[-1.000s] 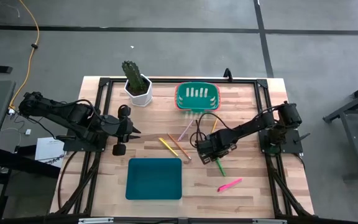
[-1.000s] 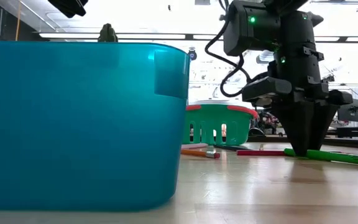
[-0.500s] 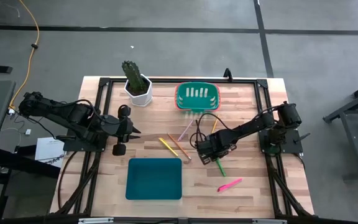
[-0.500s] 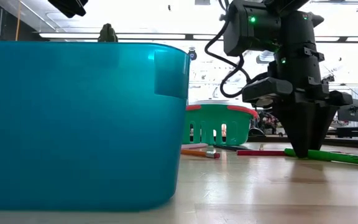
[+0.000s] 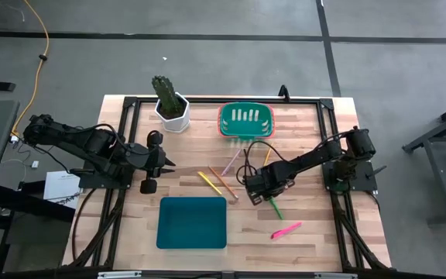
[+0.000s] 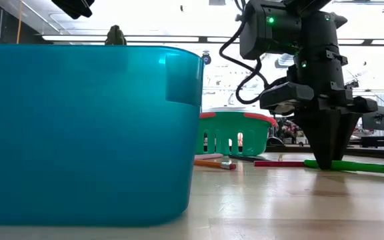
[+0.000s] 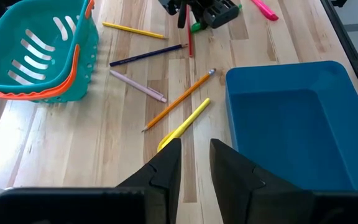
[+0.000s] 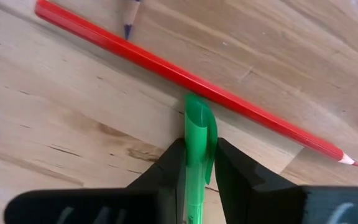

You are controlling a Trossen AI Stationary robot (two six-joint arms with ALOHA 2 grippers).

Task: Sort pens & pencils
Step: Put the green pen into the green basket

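My right gripper [image 5: 267, 194] stands over the table's middle right, shut on a bright green pen [image 5: 274, 208]. The pen's tip lies just short of a red pencil [image 8: 191, 81]. A pink pen [image 5: 286, 230] lies nearer the near edge. Yellow [image 5: 207, 182] and orange [image 5: 223, 183] pencils and a pale pink one [image 5: 231, 163] lie flat left of it. A dark blue pencil [image 7: 148, 55] is there too. My left gripper [image 5: 163, 161] waits above the table's left side, slightly open and holding nothing. My right gripper pinches the green pen near its far end [image 8: 199, 118] between its two fingers [image 6: 325, 157]. It comes from above, pointing down, with the fingers across the pen. The pen stays low over the table and runs nearly level toward the near right [image 6: 365, 167].
A teal bin [image 5: 192, 222] sits at the near middle, filling the low view's left. A green basket with an orange rim [image 5: 245, 120] stands at the far edge. A potted cactus [image 5: 170, 105] is left of it. Bare wood shows right of the pens.
My right gripper has stayed in place on the green pen. In the low view the pen's free end has come slightly up, so it now runs closer to level.
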